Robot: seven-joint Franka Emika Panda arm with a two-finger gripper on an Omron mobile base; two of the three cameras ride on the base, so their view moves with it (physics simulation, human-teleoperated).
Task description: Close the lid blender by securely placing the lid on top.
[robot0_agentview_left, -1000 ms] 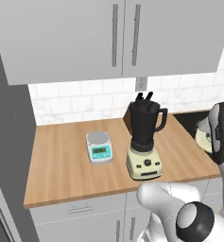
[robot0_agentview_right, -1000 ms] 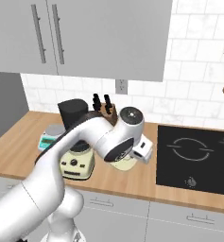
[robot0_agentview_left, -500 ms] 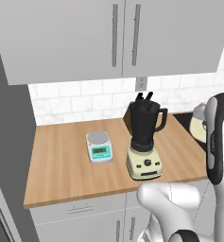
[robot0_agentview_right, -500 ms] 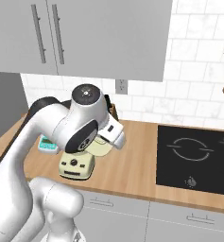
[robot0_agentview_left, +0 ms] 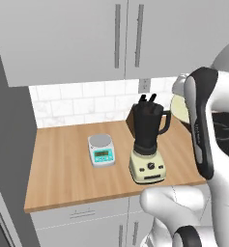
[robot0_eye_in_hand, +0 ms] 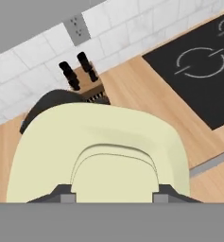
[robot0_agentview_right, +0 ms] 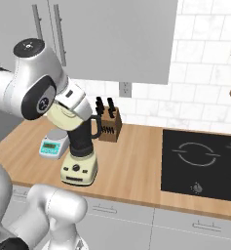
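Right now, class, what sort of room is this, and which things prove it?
A kitchen, computer-rendered by the look of it. A blender stands on a wooden counter, a black cooktop is set into it, and a knife block sits against the tiled wall.

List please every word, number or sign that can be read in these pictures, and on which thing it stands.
No text can be read.
Scale: its small teal display is too blurred to show digits.
Blender: dark knobs on the base, no label readable.
Cooktop: ring outlines and one small mark, no letters.
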